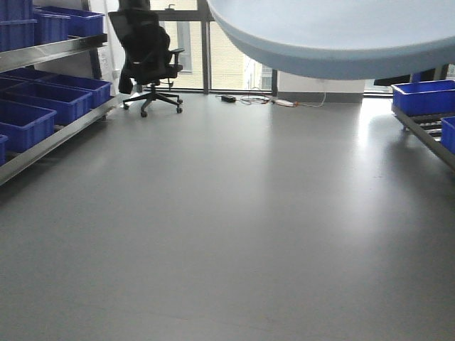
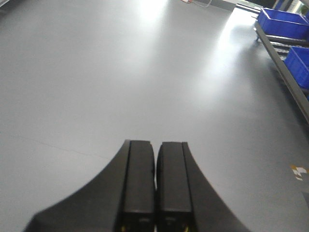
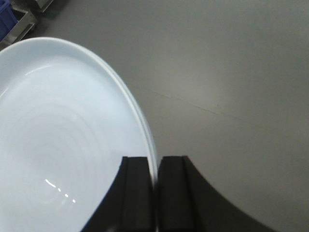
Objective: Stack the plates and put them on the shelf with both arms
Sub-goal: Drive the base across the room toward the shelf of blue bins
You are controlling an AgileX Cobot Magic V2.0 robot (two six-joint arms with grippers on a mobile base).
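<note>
Right fingers [image 3: 137,193] pinch the rim of a plate [image 3: 63,145] held over the floor [image 3: 231,72]; left fingers [image 2: 140,183] are pressed together, empty.

- No readable text, brand, number or sign in any view.
- Floor [image 2: 96,72]: small white-and-orange mark [image 2: 299,171] near the right edge of the left wrist view, too blurred to read.
- Blue bins [image 1: 43,106] on the shelf [image 1: 53,50]: faces plain, nothing legible.
- Plate [image 3: 58,145]: bare white, glare only.
</note>
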